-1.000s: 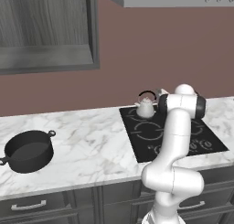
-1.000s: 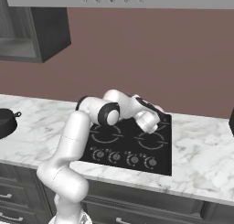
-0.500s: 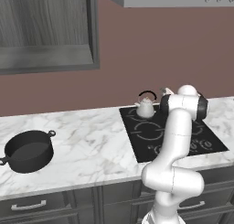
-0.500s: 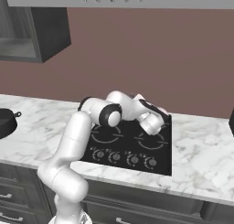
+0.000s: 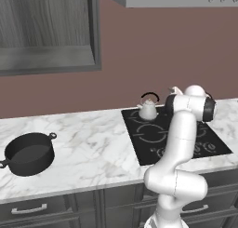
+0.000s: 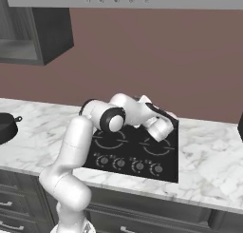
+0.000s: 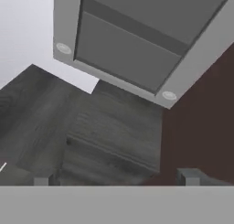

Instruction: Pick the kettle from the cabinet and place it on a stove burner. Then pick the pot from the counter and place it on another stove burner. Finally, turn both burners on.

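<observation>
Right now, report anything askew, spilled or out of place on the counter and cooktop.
Nothing stands out. The kettle stands upright on a rear burner of the black cooktop, nothing spilled around it. The pot sits level on the marble counter, well left of the cooktop. The cabinet stands open.

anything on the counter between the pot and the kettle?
No. In the left base view, only bare marble counter and the cooktop's left edge lie between the pot and the kettle.
</observation>
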